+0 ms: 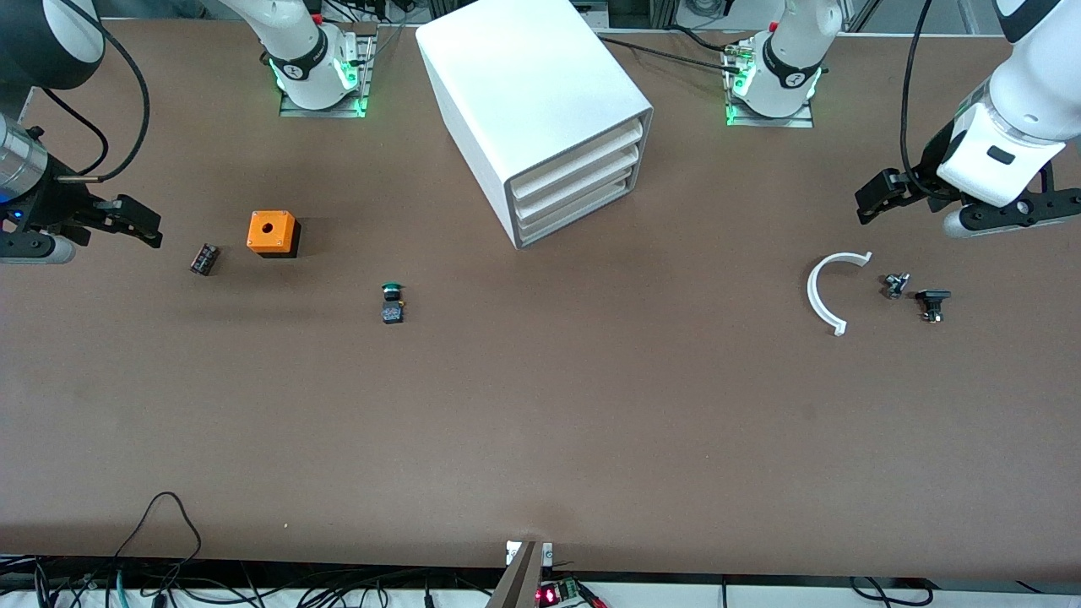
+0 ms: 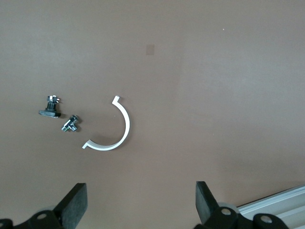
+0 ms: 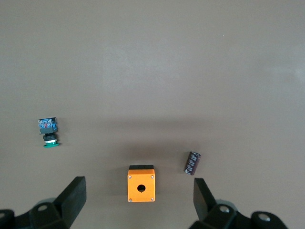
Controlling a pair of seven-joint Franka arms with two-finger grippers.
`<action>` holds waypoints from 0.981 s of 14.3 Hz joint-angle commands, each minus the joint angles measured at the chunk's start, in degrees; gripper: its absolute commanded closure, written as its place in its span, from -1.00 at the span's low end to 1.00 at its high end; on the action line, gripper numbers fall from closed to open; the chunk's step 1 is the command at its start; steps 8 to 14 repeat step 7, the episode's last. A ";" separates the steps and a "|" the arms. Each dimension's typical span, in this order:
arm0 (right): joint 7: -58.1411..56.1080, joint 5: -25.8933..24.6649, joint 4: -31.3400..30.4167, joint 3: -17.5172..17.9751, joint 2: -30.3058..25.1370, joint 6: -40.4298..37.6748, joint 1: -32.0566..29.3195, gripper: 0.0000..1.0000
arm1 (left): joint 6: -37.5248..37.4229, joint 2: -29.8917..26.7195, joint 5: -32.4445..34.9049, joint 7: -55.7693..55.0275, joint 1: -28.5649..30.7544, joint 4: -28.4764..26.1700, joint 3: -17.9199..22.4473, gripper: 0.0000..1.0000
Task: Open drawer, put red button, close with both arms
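The white cabinet (image 1: pixel 532 93) stands at the table's middle, near the arms' bases. Its three drawers (image 1: pixel 583 181) are all shut. No red-capped button shows in any view. A switch with a green cap (image 1: pixel 392 302) lies nearer the front camera than the cabinet and also shows in the right wrist view (image 3: pixel 48 132). My right gripper (image 1: pixel 34 232) is open and empty over the right arm's end of the table; its view (image 3: pixel 138 198) shows the orange box between the jaws, far below. My left gripper (image 1: pixel 967 207) is open and empty over the left arm's end (image 2: pixel 141 200).
An orange box with a hole (image 1: pixel 272 233) (image 3: pixel 141 184) and a small dark cylinder (image 1: pixel 203 258) (image 3: pixel 192 162) lie toward the right arm's end. A white arc (image 1: pixel 832 291) (image 2: pixel 114 133), a small metal part (image 1: pixel 895 285) and a black part (image 1: pixel 932 302) lie toward the left arm's end.
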 commanded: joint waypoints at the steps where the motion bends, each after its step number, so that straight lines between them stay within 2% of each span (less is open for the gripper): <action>1: -1.12 0.87 0.43 -0.09 -0.35 -0.44 -0.12 -1.00 | -1.06 0.61 -0.15 2.99 0.41 1.39 0.33 -1.00; 14: -1.03 0.96 0.69 0.00 -0.35 -0.44 -0.03 -1.00 | -0.88 0.88 -0.85 2.82 0.50 1.48 0.33 -1.00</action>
